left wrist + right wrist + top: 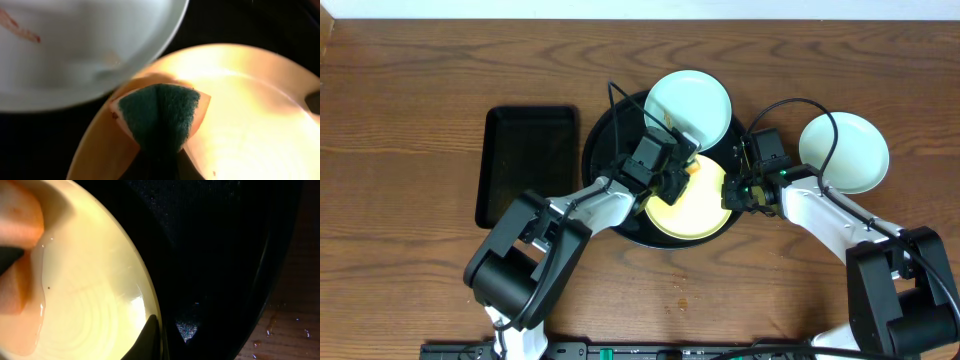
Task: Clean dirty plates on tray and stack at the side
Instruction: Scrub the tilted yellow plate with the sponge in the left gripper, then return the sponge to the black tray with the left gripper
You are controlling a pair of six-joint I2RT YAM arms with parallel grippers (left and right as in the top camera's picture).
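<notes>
On the round black tray [605,150] lies a pale yellow plate [700,210], with a mint plate [688,102] overlapping its far edge. My left gripper [678,180] is shut on an orange sponge [160,112], whose soft orange face presses on the yellow plate [250,125]. A reddish smudge [20,30] marks the mint plate [75,50] in the left wrist view. At the yellow plate's right rim, my right gripper [730,195] is shut on the rim, one dark finger [147,337] lying over the plate [85,295]. A second mint plate [843,150] rests on the bare table to the right.
A smaller rectangular black tray [528,165] sits left of the round one. Water drops lie on the wood [295,330] beside the round tray's rim [260,295]. Both arms cross the table's front half toward the tray.
</notes>
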